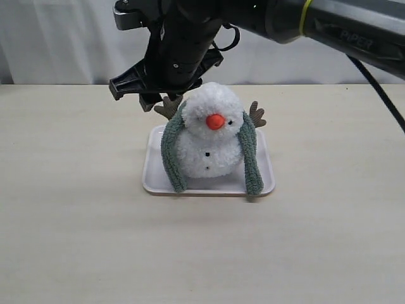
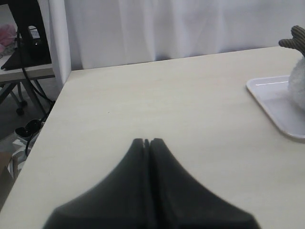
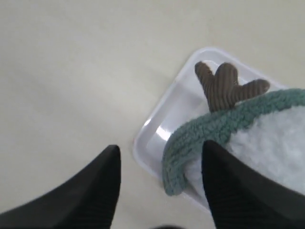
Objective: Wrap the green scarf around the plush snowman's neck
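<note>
The plush snowman (image 1: 212,136) sits upright on a white tray (image 1: 155,177). The green scarf (image 1: 171,152) lies behind its neck (image 1: 195,132), and both ends hang down the front to the tray, one on each side of the body. My right gripper (image 1: 155,95) hovers just behind the snowman's right twig arm (image 1: 168,107). In the right wrist view that gripper (image 3: 162,155) is open above one scarf end (image 3: 190,143), holding nothing. My left gripper (image 2: 147,141) is shut and empty, raised over the table, away from the tray (image 2: 271,102).
The pale wooden table (image 1: 76,240) spreads around the tray. A white curtain (image 1: 57,44) hangs behind it. The left wrist view shows the table's left edge (image 2: 45,131), with a stand and cables (image 2: 26,43) beyond it. The right arm (image 1: 329,22) stretches across the top.
</note>
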{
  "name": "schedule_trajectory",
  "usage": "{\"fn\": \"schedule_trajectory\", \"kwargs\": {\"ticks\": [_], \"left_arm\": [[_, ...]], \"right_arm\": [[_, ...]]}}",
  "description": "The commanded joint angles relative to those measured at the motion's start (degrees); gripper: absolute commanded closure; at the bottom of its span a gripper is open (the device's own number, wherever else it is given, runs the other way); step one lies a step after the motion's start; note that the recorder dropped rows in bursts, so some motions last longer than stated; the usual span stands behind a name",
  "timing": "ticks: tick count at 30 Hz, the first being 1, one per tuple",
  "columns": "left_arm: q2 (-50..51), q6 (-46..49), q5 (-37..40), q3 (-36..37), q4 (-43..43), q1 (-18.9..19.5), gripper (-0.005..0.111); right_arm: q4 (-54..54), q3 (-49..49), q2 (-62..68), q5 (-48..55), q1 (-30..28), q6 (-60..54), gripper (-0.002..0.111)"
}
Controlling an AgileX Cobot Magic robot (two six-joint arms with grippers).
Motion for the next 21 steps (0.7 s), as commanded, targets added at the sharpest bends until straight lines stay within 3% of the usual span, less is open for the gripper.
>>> {"fn": "schedule_trajectory", "kwargs": {"ticks": [1,5,12,21], "left_arm": [[-0.2,-0.1,-0.7,0.2,-0.1,0.0,0.107],[-0.2,-0.1,-0.7,0.2,-0.1,0.0,0.107],[-0.2,-0.1,-0.7,0.2,-0.1,0.0,0.107],[-0.2,-0.1,-0.6,0.2,-0.1,0.0,0.107]], "right_arm": [[2.4,0.1,-0.6,6.0,-0.1,-1.4,0.051],[2.2,2.6,-1.3,5.4,1.5,-1.3,0.051],[2.2,9.5,-5.6,-4.7,4.0,0.8,0.051],[0.6,27.2,-14.6,-20.1,4.0,5.4,0.051]]}}
